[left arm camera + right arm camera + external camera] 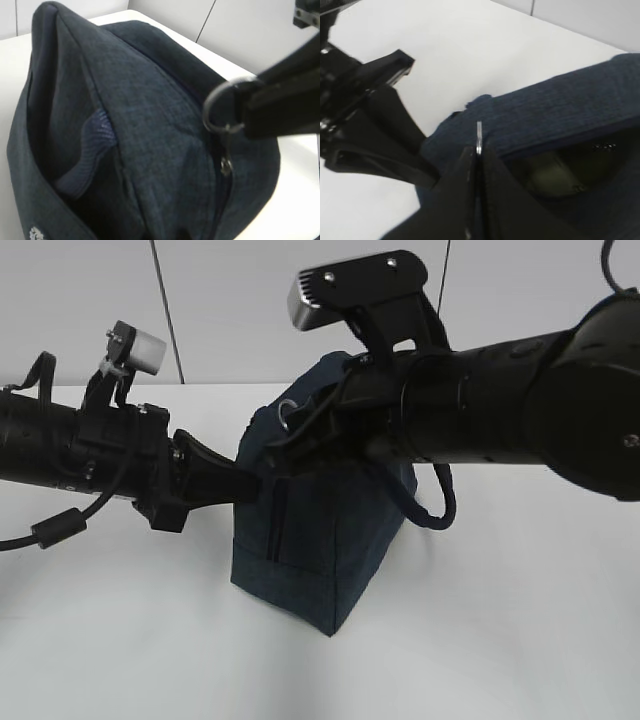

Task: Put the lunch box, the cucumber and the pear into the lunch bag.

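The dark navy lunch bag (pixel 310 550) stands upright on the white table. My right gripper (pixel 292 432) reaches in from the right and is shut on the metal ring pull (pixel 285 412) of the zipper at the bag's top. The ring (pixel 479 134) sticks up edge-on between the closed fingers (pixel 465 190), and it also shows in the left wrist view (pixel 223 107). My left gripper (pixel 245 483) pinches the fabric at the bag's upper left edge. Through the open slit a dim pale greenish shape (pixel 552 175) lies inside. I cannot tell which item it is. The cucumber and pear are hidden.
The bag's padded loop handle (pixel 432 510) hangs down its right side. The white table (pixel 520 640) spreads around the bag. A pale wall with dark seams (pixel 165 310) stands behind.
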Controlling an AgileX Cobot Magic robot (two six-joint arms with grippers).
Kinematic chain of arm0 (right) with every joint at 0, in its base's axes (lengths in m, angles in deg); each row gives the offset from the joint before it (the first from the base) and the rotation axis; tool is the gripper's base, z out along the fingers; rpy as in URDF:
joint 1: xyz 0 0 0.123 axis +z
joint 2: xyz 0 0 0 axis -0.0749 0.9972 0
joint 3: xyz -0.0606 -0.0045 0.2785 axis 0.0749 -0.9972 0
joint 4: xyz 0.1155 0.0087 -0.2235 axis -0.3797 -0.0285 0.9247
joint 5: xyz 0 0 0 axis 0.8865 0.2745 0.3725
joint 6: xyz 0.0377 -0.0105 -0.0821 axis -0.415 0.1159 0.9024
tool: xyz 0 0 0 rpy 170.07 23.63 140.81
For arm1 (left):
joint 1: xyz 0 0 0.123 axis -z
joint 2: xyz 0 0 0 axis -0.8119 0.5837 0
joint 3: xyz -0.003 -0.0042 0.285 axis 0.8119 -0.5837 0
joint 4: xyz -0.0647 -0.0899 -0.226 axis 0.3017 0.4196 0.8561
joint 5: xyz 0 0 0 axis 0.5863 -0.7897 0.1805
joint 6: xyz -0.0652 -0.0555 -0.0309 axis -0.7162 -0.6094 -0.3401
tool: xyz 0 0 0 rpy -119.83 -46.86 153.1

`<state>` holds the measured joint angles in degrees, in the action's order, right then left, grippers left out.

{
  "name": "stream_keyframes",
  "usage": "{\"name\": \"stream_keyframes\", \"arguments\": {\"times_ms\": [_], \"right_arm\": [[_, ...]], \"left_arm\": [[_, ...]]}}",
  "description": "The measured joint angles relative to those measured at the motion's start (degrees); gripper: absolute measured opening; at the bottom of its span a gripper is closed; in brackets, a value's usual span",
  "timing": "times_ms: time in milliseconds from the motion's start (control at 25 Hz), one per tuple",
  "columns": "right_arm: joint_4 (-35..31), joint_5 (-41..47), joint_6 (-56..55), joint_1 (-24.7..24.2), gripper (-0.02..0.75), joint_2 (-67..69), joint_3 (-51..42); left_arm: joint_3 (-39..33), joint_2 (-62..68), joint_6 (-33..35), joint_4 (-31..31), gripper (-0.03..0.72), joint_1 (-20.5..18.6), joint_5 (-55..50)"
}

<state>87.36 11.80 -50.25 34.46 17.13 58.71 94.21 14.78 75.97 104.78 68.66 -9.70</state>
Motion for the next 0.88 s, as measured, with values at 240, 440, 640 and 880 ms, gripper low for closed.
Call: {"name": "stream_keyframes", "arguments": {"times_ms": [240,440,640,880], "right_arm": [[-1.74,0.0,0.0,-4.69,0.0,0.0,1.24],[-2.04,0.0,0.0,-7.77,0.0,0.64,3.96],[-3.34,0.4,0.0,-12.07,0.0,3.91,6.44],[-3.71,2.0,0.0,-14.74,0.0,8.09,11.71]], "left_arm": [[0.0,0.0,-0.74,-1.21,0.011,0.0,-0.74],[0.0,0.0,-1.38,-2.27,0.009,0.0,-2.18],[0.0,0.0,-2.8,-2.68,0.009,0.07,-2.67],[0.0,0.0,-3.64,-2.92,0.009,0.07,-2.86]]}}
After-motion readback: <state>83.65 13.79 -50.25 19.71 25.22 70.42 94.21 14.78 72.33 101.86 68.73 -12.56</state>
